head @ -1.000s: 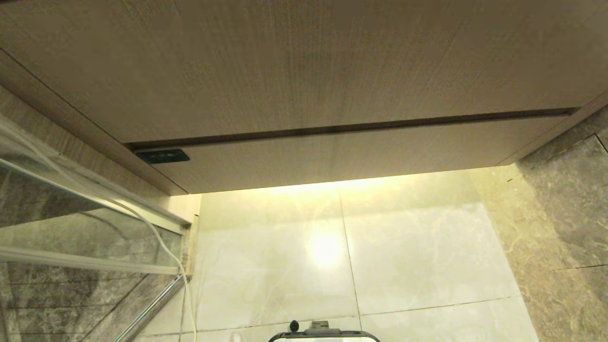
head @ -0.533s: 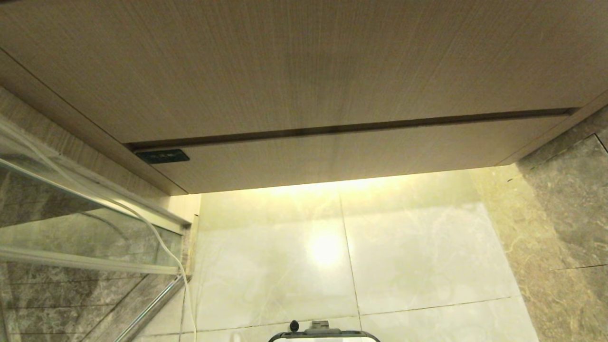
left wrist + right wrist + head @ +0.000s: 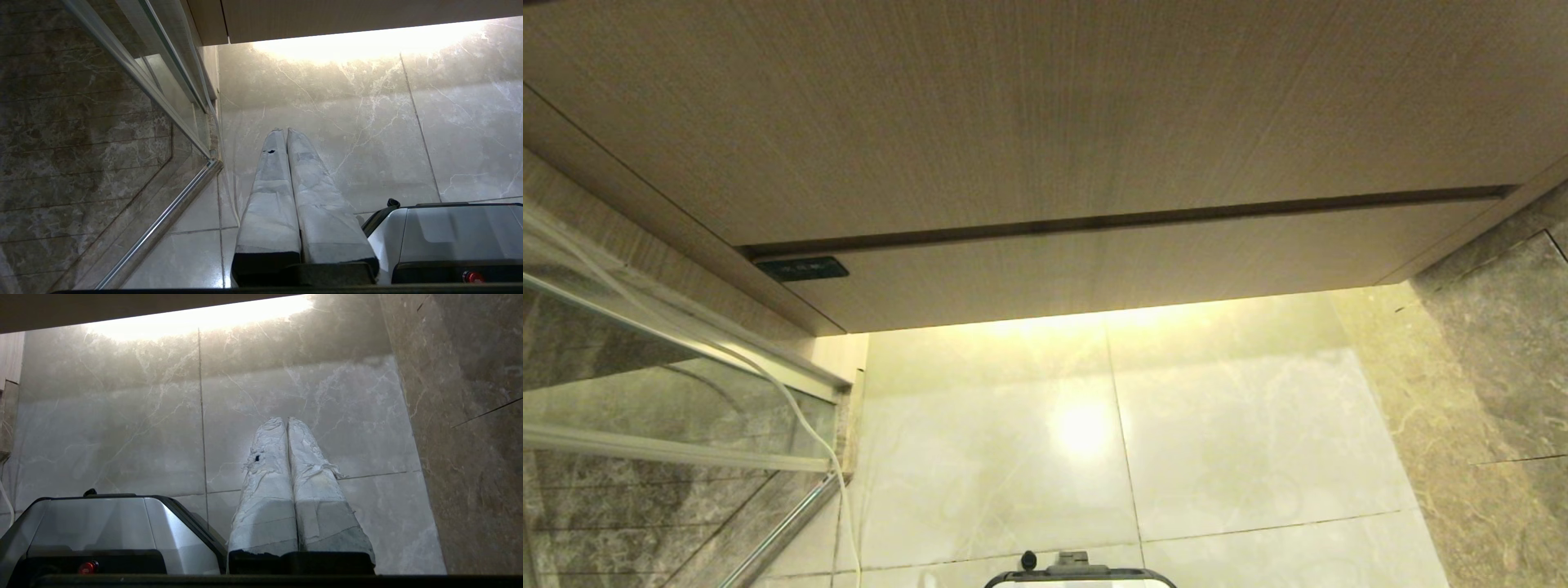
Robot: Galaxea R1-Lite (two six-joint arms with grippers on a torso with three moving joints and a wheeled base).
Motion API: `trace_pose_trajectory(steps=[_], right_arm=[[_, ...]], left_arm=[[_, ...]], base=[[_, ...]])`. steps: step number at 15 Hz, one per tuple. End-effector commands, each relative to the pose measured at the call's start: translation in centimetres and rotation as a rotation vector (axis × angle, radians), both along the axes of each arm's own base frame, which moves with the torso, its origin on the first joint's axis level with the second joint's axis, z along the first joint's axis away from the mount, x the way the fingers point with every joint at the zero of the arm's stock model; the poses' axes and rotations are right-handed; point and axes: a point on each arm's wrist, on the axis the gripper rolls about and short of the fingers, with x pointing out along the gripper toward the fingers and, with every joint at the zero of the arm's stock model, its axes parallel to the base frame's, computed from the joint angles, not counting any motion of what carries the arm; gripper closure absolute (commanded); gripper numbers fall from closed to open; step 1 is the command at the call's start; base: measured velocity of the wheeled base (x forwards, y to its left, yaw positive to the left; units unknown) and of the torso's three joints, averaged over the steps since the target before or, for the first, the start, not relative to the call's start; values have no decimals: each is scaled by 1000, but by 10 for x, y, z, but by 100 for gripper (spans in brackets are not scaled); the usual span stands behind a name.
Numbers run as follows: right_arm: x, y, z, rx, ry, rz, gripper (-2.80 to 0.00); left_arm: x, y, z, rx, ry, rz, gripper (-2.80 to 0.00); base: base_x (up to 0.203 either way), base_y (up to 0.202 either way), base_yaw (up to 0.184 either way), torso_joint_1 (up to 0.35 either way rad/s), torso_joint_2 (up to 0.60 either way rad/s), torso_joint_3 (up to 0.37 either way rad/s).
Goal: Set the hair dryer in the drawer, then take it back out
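Observation:
The drawer [image 3: 1135, 265] is the shallow wood-grain front under the taller panel [image 3: 1045, 114]; it sits flush and closed. The hair dryer is out of view. Neither gripper shows in the head view. In the left wrist view my left gripper [image 3: 284, 131] hangs over the pale floor tiles, shut, its taped fingers [image 3: 269, 192] pressed together with nothing between them. My right gripper [image 3: 285, 420] hangs the same way over the tiles, shut and empty.
A glass shower screen with a metal frame [image 3: 645, 392] stands on the left, with a white cable [image 3: 809, 433] running down beside it. A brown marble wall [image 3: 1494, 367] closes the right side. My base [image 3: 1078, 576] is at the near edge. A dark label [image 3: 802, 268] marks the drawer's left corner.

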Motion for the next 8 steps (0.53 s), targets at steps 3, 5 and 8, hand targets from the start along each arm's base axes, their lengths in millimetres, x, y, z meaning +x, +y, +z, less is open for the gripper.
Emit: trace_pose_trajectory(steps=[3, 5, 8], right_arm=[[0, 0, 1, -11, 2, 0, 0], [0, 0, 0, 7, 3, -2, 0], [0, 0, 0, 9, 3, -2, 0]], left_arm=[[0, 0, 0, 0, 1, 0, 0], [0, 0, 0, 0, 1, 0, 0], [0, 0, 0, 0, 0, 0, 0]], base=[[0, 0, 0, 0, 0, 0], [0, 0, 0, 0, 0, 0], [0, 0, 0, 0, 0, 0]])
